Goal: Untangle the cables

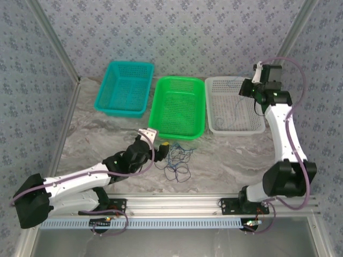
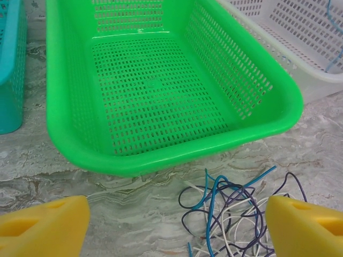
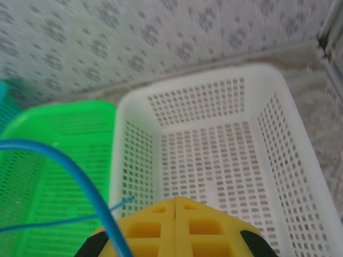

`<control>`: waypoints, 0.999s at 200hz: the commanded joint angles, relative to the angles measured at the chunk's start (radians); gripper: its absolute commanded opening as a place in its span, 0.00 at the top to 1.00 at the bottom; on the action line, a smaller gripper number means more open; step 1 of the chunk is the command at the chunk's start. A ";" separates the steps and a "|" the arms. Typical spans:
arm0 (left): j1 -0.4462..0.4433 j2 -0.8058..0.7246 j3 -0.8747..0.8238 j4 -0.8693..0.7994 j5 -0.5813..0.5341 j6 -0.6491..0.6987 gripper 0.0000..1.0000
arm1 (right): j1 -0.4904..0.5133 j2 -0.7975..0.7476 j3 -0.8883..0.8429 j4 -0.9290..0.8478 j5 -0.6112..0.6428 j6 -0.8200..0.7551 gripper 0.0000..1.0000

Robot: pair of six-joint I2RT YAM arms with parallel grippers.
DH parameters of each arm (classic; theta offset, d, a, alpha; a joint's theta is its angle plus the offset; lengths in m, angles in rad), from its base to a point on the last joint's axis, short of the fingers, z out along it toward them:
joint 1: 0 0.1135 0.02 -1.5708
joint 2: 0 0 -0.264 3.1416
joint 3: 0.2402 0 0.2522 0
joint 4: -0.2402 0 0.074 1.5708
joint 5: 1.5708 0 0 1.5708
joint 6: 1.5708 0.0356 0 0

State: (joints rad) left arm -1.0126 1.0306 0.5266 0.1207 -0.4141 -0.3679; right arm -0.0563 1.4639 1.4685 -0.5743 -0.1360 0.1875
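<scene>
Status: cables (image 2: pixel 230 210) lay tangled.
The left gripper (image 2: pixel 177 222) stood wide open beside them; the right gripper (image 3: pixel 176 206), jaws shut, pinched a blue cable (image 3: pixel 21 143) above the white basket (image 3: pixel 203 77).

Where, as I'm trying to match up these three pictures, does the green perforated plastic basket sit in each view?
Top external: the green perforated plastic basket is at centre, slightly above the middle.
Left wrist: it spans the upper centre, close up.
Right wrist: it sits at the left edge, in the lower half.
Shared landmark: the white perforated plastic basket is directly beside it, on its right in every view.
</scene>
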 commanded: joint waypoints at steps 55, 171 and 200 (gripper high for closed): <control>0.008 -0.013 0.005 -0.086 -0.044 -0.044 0.11 | 0.004 0.229 0.117 -0.244 0.046 -0.017 0.29; 0.037 0.027 0.006 -0.093 -0.010 -0.104 0.09 | 0.404 -0.148 -0.296 -0.156 -0.111 0.082 0.33; 0.056 0.015 0.000 -0.104 0.001 -0.103 0.07 | 0.522 -0.230 -0.502 -0.042 -0.088 0.229 0.35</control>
State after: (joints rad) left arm -0.9741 1.0637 0.5171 0.0193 -0.4332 -0.4591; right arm 0.3885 1.2812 1.1114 -0.7052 -0.2199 0.2626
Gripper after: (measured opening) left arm 0.915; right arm 0.655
